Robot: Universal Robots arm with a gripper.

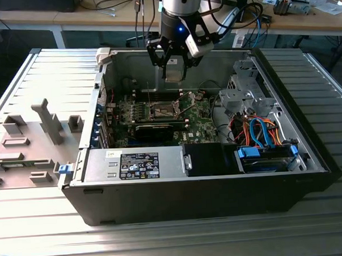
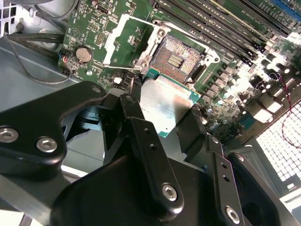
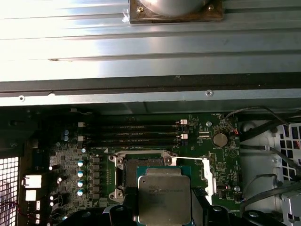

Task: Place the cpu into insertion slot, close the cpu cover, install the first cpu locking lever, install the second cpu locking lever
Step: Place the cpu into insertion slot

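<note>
The hand (image 2: 162, 123) grips the cpu (image 2: 169, 101) over the bare insertion slot (image 2: 180, 59), cpu cover (image 2: 113, 40) standing open

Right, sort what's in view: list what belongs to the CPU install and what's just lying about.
Job: cpu, between the fingers; insertion slot, empty; cpu cover, open.
Lying about: memory slots; coin battery; power supply; grey fixtures outside the case.

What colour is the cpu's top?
The cpu top is pale silver, green-edged; best in the second wrist view.
</note>
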